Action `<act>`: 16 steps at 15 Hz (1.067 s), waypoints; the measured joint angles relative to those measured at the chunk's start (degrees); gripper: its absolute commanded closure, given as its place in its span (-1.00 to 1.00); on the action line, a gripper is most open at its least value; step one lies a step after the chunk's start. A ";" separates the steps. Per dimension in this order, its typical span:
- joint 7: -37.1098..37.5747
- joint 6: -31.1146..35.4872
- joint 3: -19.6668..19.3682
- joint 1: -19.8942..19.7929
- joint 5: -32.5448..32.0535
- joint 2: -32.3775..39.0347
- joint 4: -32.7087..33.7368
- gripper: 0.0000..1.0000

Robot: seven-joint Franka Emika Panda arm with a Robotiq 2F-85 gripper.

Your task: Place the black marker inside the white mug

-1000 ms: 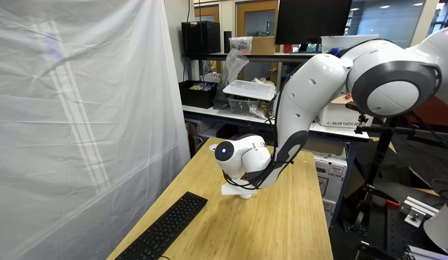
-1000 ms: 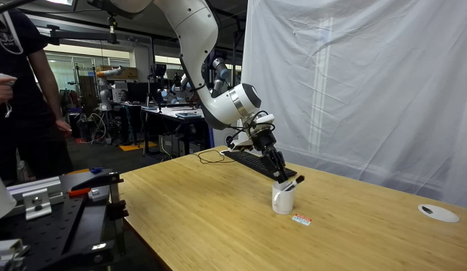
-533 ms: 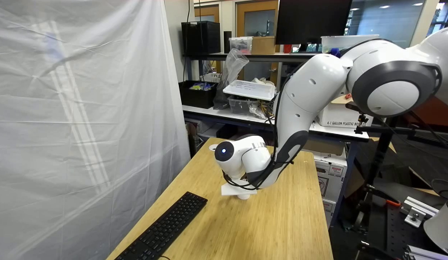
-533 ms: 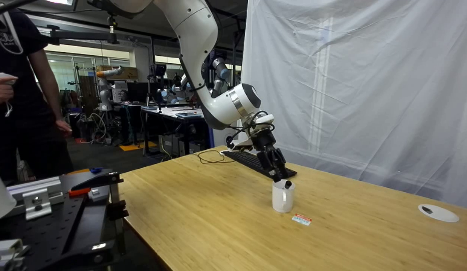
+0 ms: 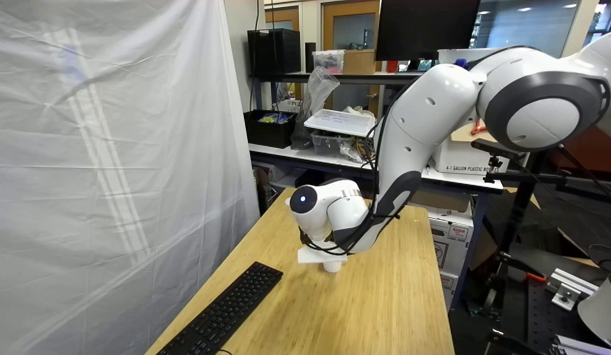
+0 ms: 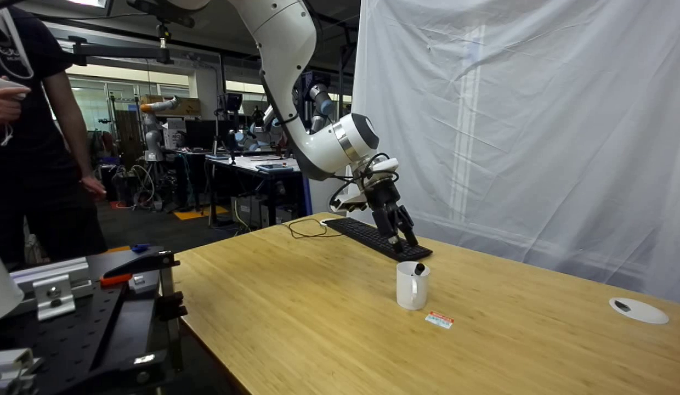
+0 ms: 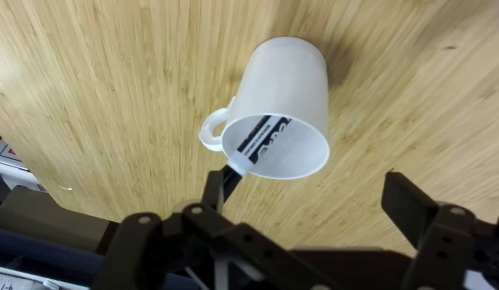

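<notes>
Black, the gripper (image 7: 302, 187) hangs over the wooden table (image 6: 318, 307), its jaws spread wide apart. Near it the white mug (image 7: 283, 80) stands upright with the marker (image 7: 257, 139) tilted inside, dark end poking out past the rim. A red-and-white label (image 6: 440, 320) lies just beside the mug, a keyboard (image 6: 362, 232) farther off, and a flat white disc (image 6: 642, 311) well apart from both.

The mug (image 7: 281, 76) is plain white; the marker (image 7: 260, 139) carries black and white bands. The tan table (image 6: 296, 318) shows streaked grain. Keyboard (image 5: 224, 309) and gripper (image 6: 404, 244) are black.
</notes>
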 measured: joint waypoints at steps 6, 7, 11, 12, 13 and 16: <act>-8.81 3.32 5.35 -3.64 0.22 -8.67 -5.73 -1.00; -10.84 4.69 6.17 -4.36 0.23 -10.08 -7.09 -1.00; -21.11 9.16 9.52 -7.65 1.78 -15.04 -12.75 -1.00; -24.36 9.87 10.45 -8.51 2.83 -16.21 -14.15 -1.00; -27.62 10.35 11.27 -9.27 4.09 -17.39 -15.48 -1.00; -37.76 10.43 13.21 -10.81 8.92 -20.88 -19.15 -1.00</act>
